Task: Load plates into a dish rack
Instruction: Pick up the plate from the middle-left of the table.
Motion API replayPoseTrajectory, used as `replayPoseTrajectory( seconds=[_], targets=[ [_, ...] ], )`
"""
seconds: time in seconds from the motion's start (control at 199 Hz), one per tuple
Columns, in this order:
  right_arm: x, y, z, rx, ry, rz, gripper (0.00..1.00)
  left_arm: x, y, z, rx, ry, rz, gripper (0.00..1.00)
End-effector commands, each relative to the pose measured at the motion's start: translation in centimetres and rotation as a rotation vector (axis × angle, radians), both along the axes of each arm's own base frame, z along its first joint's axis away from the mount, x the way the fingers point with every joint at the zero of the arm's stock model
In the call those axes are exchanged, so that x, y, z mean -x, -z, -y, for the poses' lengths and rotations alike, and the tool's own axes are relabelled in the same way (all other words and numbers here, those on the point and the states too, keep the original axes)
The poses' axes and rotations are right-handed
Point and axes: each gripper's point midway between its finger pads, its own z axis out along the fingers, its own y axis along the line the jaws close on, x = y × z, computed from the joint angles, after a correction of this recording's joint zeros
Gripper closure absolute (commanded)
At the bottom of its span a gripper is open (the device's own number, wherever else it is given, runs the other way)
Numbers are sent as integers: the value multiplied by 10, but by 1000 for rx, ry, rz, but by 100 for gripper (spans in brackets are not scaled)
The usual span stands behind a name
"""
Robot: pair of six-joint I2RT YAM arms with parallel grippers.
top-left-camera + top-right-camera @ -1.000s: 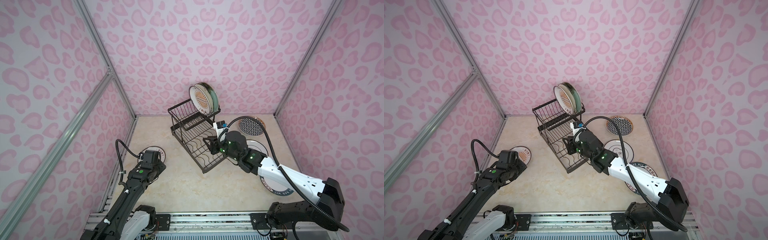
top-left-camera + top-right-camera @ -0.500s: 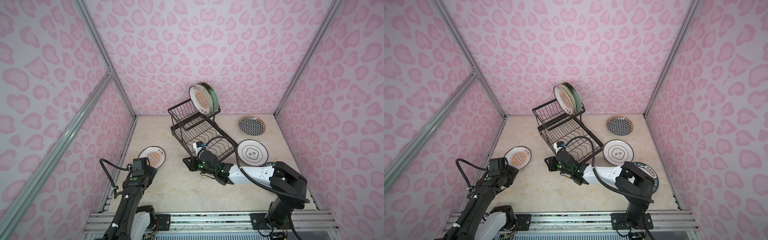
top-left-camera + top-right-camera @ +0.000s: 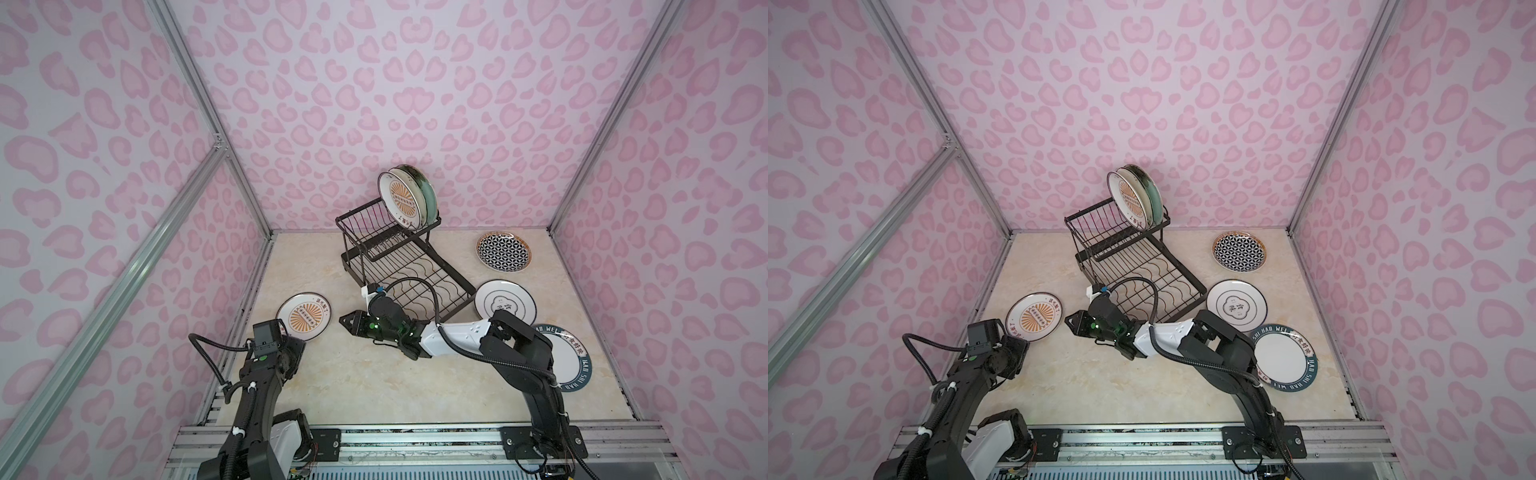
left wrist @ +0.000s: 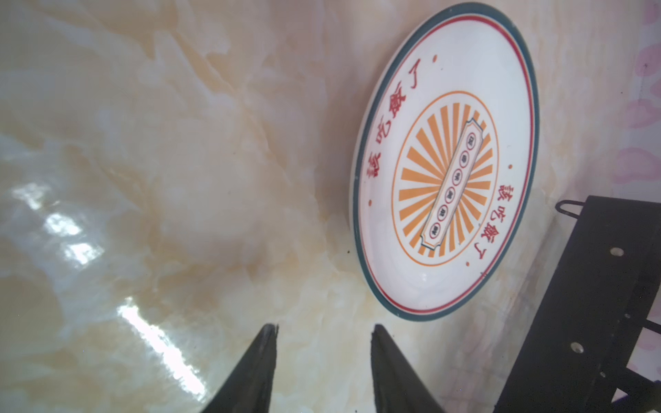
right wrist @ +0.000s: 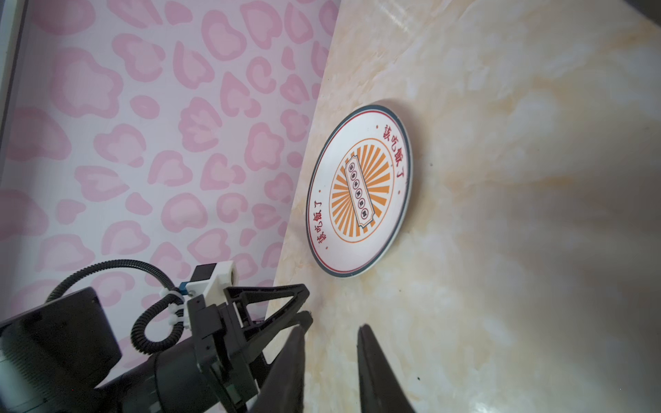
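Observation:
The black wire dish rack (image 3: 415,274) (image 3: 1142,278) stands at the back middle. An orange sunburst plate (image 3: 401,203) and a teal plate (image 3: 430,195) stand upright in its upper basket. A second orange sunburst plate (image 3: 305,318) (image 3: 1036,318) (image 4: 445,168) (image 5: 359,196) lies flat on the table at the left. My left gripper (image 3: 296,345) (image 4: 323,327) (image 5: 307,300) is open and empty just in front of that plate. My right gripper (image 3: 345,322) (image 3: 1070,323) (image 5: 331,327) is low over the table to the plate's right, open and empty.
Flat on the table at the right lie a black-white geometric plate (image 3: 503,251), a white cloud-outline plate (image 3: 505,306) and a teal-lettered rim plate (image 3: 577,365), the last partly under the right arm. Pink patterned walls enclose the table; the left wall is close to the sunburst plate.
My right arm has come down from over the rack's lower tray to the table, leftward toward the sunburst plate. My left gripper has drawn back from over that plate toward the front.

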Motion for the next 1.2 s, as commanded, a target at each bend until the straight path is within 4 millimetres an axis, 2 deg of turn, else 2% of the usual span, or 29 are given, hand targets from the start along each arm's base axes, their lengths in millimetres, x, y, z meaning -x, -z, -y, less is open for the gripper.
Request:
replayPoseTrajectory(
  seconds=[0.0, 0.276, 0.612, 0.838, 0.958, 0.973, 1.024, 1.199],
  targets=[
    [5, -4, -2, -26, -22, -5, 74, -14, -2, -3, 5, -5, 49, 54],
    [9, 4, 5, -24, -37, -20, 74, -33, -2, -16, -12, -34, 92, 54],
    [6, 5, 9, -28, -21, -25, 75, -51, 11, -21, 36, -57, 85, 56],
    [4, 6, 11, -31, -14, -30, 75, -55, 25, -20, 71, -67, 76, 59],
    [3, 7, 12, -28, -8, -34, 76, -58, 29, -18, 83, -52, 65, 63],
    [2, 7, 13, -26, -6, -33, 76, -59, 29, -18, 84, -51, 66, 67],
    [2, 6, 12, -29, -6, -33, 76, -59, 29, -18, 87, -45, 67, 71],
    [1, 10, 12, -26, -1, -41, 76, -60, 26, -19, 71, -30, 61, 78]
  ],
)
